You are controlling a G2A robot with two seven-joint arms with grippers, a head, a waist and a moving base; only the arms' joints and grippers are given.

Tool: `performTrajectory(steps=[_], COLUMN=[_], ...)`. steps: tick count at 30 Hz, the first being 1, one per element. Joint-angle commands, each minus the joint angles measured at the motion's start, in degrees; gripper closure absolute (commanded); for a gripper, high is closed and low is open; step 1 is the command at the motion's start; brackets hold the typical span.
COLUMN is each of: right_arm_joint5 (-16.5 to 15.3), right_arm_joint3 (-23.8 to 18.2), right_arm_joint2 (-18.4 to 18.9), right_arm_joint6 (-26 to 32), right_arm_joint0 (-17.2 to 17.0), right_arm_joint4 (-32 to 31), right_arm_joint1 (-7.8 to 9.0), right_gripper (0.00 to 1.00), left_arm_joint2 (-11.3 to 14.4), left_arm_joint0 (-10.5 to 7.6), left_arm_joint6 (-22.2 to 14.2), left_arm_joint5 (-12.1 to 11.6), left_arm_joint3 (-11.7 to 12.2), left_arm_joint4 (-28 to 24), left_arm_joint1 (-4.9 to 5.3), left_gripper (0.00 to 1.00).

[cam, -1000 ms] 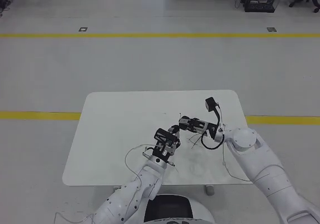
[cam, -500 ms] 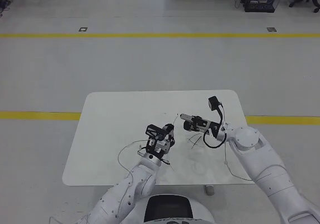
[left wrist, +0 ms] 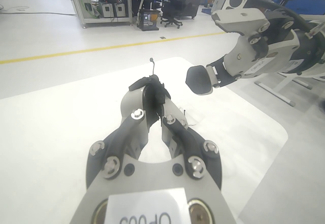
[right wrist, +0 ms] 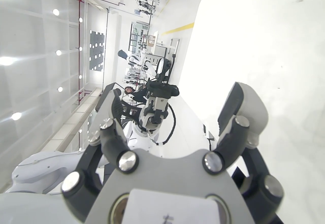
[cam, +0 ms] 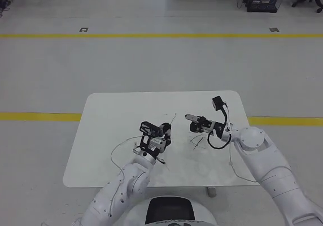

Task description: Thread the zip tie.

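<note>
A second ago the two end effectors sat tip to tip over the middle of the worktop (cam: 108, 127). Since then they have parted. The left arm has drawn back towards its own side and the right arm has eased away a little, leaving a clear gap between them.

The left end effector (left wrist: 151, 86) is clamped on the zip tie (left wrist: 153, 69). A short thin length of it stands up out of the pinched tips and ends in a small head. The right end effector (right wrist: 175, 91) is spread wide and holds nothing. In the left wrist view one of its pads hangs just beside the tie's free end, not touching it.

We read this as the right arm having let go after a joint try at the tie. The tie now depends wholly on the left grip. We cannot tell whether the tail has gone through the head, because the part inside the left tips is hidden. If it has not, the right arm will need to close in again and pinch that free end.

A few thin dark strands (cam: 197, 141) lie on the worktop below the right arm.
</note>
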Motion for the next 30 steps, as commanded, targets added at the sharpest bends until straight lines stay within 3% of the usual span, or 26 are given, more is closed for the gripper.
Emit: performTrajectory(steps=[1, 6, 11, 14, 19, 22, 30], right_arm_joint5=[0.56, -2.89, -6.57, -6.57, -6.57, -6.57, -6.57], right_arm_joint3=[0.25, 3.16, 6.39, 7.78, 10.20, 10.20, 10.20], right_arm_joint2=[0.01, 2.29, 2.88, 2.34, 0.69, 0.69, 0.69], right_arm_joint6=[0.25, 6.72, 14.12, 19.56, 25.72, 25.72, 25.72], right_arm_joint0=[-0.16, 0.86, 2.56, 4.12, 6.59, 6.59, 6.59], right_arm_joint4=[0.13, 0.97, 2.99, 4.30, 4.44, 4.44, 4.44], right_arm_joint1=[0.02, 0.77, 1.14, 1.13, 0.73, 0.73, 0.73], right_gripper=[0.00, 0.00, 0.00, 0.00, 0.00, 0.00, 0.00], left_arm_joint2=[-0.32, -3.58, -7.41, -9.20, -10.48, -10.15, -10.15], left_arm_joint0=[-0.27, -0.58, -0.25, -0.18, -0.41, -1.22, -1.22], left_arm_joint6=[-2.58, -11.89, -18.54, -21.91, -23.35, -23.18, -23.18], left_arm_joint5=[0.16, -2.64, -8.31, -11.31, -12.08, -12.83, -12.83], left_arm_joint3=[0.20, 0.34, 0.22, 0.78, 1.92, 2.24, 2.24], left_arm_joint4=[-3.37, -14.69, -26.33, -31.48, -35.30, -35.48, -35.48], left_arm_joint1=[-0.14, 0.12, 0.72, 1.13, 1.45, 1.48, 1.48], left_gripper=[1.00, 1.00, 1.00, 1.00, 1.00, 1.00, 1.00])
